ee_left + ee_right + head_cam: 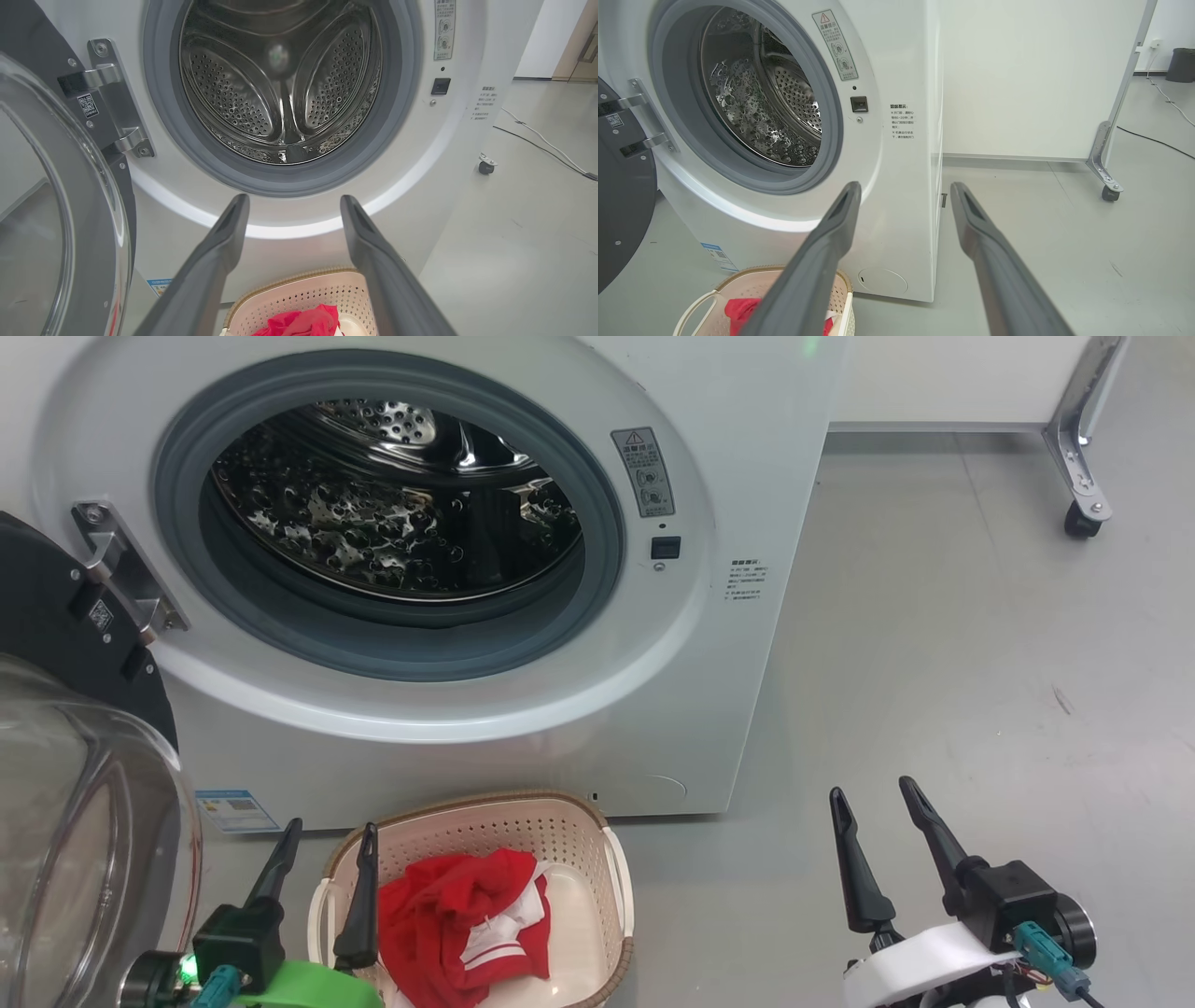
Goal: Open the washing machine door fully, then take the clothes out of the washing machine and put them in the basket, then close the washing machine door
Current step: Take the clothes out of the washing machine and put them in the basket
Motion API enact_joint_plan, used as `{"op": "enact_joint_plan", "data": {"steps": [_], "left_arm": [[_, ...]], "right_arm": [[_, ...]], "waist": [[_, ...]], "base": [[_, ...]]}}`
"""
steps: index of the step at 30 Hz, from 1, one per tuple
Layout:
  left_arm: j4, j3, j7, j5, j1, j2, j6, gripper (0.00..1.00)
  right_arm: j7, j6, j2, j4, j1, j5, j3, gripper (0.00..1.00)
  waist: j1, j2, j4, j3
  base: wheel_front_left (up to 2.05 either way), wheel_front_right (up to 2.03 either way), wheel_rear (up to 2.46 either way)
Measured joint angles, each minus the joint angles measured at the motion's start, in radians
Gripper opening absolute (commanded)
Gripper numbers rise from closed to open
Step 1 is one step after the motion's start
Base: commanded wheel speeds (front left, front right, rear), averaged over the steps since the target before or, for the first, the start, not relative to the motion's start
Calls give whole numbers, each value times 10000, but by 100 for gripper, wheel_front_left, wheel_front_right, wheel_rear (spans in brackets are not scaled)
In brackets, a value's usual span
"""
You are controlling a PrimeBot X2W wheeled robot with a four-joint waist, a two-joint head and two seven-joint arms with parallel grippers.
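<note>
Nearest, two sets of jaws, left and right, stand spread wide and hold nothing: the left jaws hang above the near-left rim of the one basket (523,829), and the right jaws above bare floor (943,709). The basket sits on the floor just before the washing machine (747,476), below its mouth, presumably so garments drop straight in. It holds one heap of red-and-white clothes (448,915); the garment count is unclear. One washing machine door (51,616) hangs swung out left, clearing the single steel drum (392,513), which looks empty. Only closing appears to remain.
</note>
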Motion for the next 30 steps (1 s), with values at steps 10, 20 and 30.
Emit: {"op": "enact_joint_plan", "data": {"steps": [10,20,30], "left_arm": [[-748,-52,104,2,527,6,136,100],[-1304,-115,305,2,801,6,213,100],[-1741,-148,533,17,1103,15,337,100]], "right_arm": [[0,-6,19,-69,157,-15,-8,100],[0,-6,23,-142,264,-46,-10,100],[0,-6,27,-188,279,-59,-35,100]], "waist": [[0,0,-7,-33],[0,0,-86,-38],[0,0,-132,-43]], "base": [[0,0,0],[0,0,0],[0,0,0]]}}
